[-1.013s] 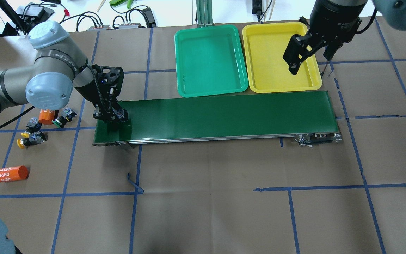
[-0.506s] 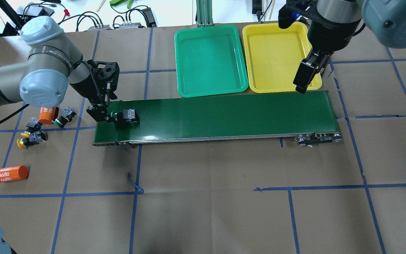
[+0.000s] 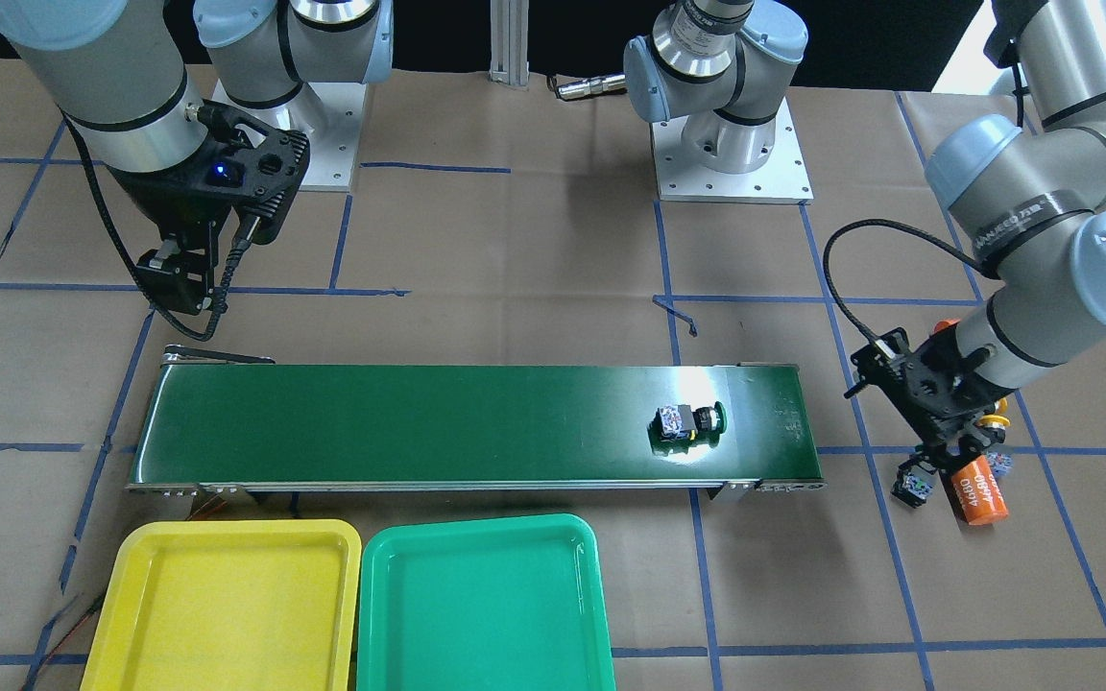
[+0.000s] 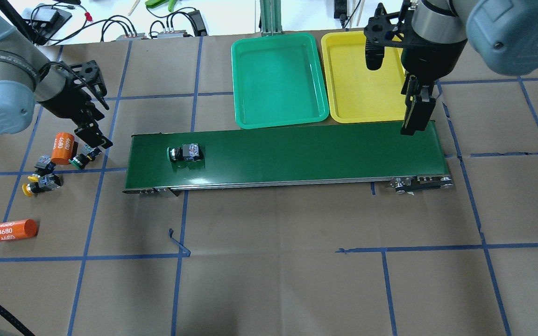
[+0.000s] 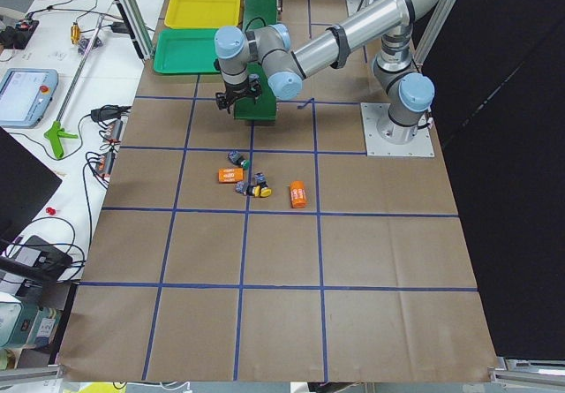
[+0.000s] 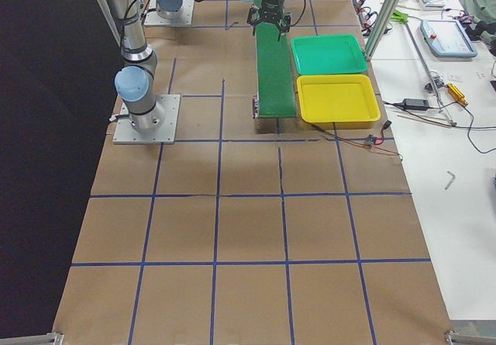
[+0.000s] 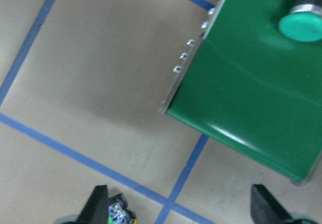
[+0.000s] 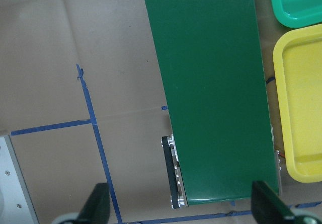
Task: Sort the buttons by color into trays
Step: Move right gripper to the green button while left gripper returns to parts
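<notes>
One green-capped button (image 4: pixel 186 153) (image 3: pixel 687 422) lies on its side on the dark-green belt (image 4: pixel 297 149), near its left end. My left gripper (image 4: pixel 93 136) (image 7: pixel 178 201) is open and holds nothing. It hangs left of the belt, high above another green-capped button (image 4: pixel 82 159). Two yellow-capped buttons (image 4: pixel 38 182) lie further left. The right gripper (image 4: pixel 416 120) (image 8: pixel 178 199) is open and holds nothing, over the belt's right end. The green tray (image 4: pixel 276 79) and the yellow tray (image 4: pixel 357 79) sit behind the belt with nothing in them.
Two orange cylinders marked 4680 lie on the table, one (image 4: pixel 62 148) touching the button cluster, one (image 4: pixel 14 229) nearer the front left. Cables and tools lie beyond the table's far edge. Brown paper with blue tape lines covers the table.
The left gripper let go of the green-capped button on the belt and swung left toward the loose buttons. The button has travelled right along the belt. The right gripper came down from the yellow tray to the belt's end.
</notes>
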